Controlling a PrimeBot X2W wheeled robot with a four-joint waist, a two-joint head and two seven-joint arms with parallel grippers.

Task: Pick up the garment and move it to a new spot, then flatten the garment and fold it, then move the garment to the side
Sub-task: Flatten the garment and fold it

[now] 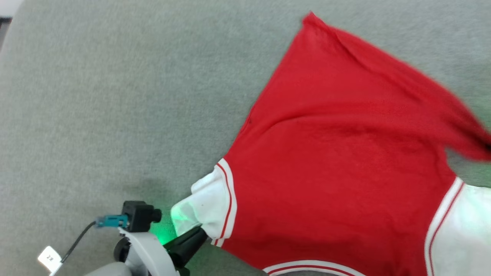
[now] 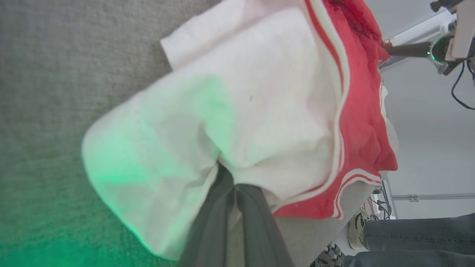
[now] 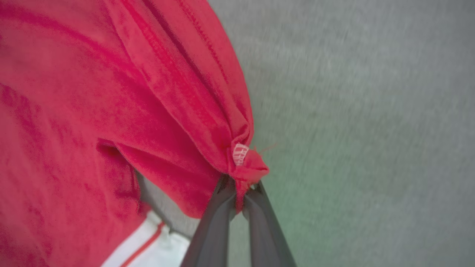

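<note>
The garment is a red jersey with white sleeves and striped trim, spread plain side up across the grey cloth surface. My left gripper at the lower left is shut on the edge of one white sleeve; in the left wrist view its dark fingers pinch the sleeve fabric. In the right wrist view my right gripper is shut on a bunched red corner of the hem, pulling a taut ridge through the cloth. The other white sleeve lies at the lower right.
Grey felt-like surface extends to the left and top. In the left wrist view a person's jeans and shoes stand beside the table's edge, and my right arm's wrist shows at the top right. Green light glows by my left wrist.
</note>
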